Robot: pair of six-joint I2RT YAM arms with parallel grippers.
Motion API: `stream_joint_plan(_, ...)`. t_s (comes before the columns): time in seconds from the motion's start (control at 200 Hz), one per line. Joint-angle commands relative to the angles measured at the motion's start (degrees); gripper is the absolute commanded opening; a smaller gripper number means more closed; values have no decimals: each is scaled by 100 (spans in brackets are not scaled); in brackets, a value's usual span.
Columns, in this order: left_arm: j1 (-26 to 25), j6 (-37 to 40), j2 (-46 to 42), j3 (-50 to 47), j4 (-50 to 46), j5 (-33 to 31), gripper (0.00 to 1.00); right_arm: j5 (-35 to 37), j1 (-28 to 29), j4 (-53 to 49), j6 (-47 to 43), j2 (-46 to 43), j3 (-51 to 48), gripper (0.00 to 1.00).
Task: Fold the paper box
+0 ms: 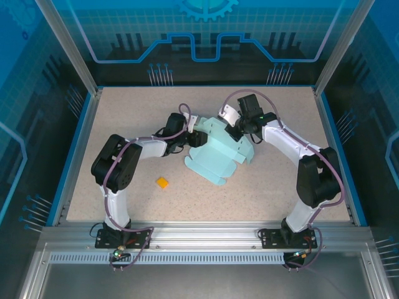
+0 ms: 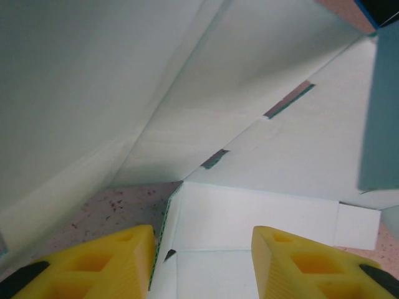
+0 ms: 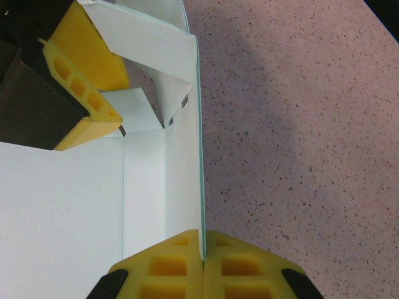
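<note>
The right gripper [image 3: 202, 256] pinches a raised wall of the paper box [image 1: 218, 154]. The left gripper [image 2: 202, 261], spread, straddles a flap [image 2: 249, 215]. Closing off-crease risks buckling it.

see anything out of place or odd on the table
A small orange square lies alone on the table, apart from the paper box; it looks like a stray piece. The box is partly folded, with no visible tear.

A pale blue paper box [image 1: 218, 159], partly folded up, sits mid-desk [image 1: 280, 193]. The left pincer [image 1: 189, 129] meets its 10 o'clock corner and the right pincer [image 1: 235, 129] its 12 o'clock edge. A small orange square [image 1: 163, 182] lies apart, at the box's 8 o'clock.
</note>
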Motion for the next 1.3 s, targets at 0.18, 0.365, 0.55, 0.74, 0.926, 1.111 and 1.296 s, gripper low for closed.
stream_joint_plan(0.18,-228,-229,-58,-200,391,323,45,-233,-112,186,288,30,89,0)
stream_joint_plan(0.365,-412,-293,21,-277,610,238,47,-296,-139,195,369,75,112,0)
stream_joint_plan(0.55,-508,-423,183,-304,836,167,51,-374,-163,241,441,103,81,0)
stream_joint_plan(0.74,-537,-788,349,-434,1317,214,54,-449,-166,351,478,131,-7,0)
stream_joint_plan(0.926,-509,-929,306,-563,1606,274,55,-419,-183,355,444,137,-5,0)
stream_joint_plan(1.111,-295,-952,-31,-785,1605,230,57,-233,-209,328,238,36,-75,0)
stream_joint_plan(1.296,-46,-908,-388,-977,1519,253,60,133,-133,277,-116,-10,-106,0)
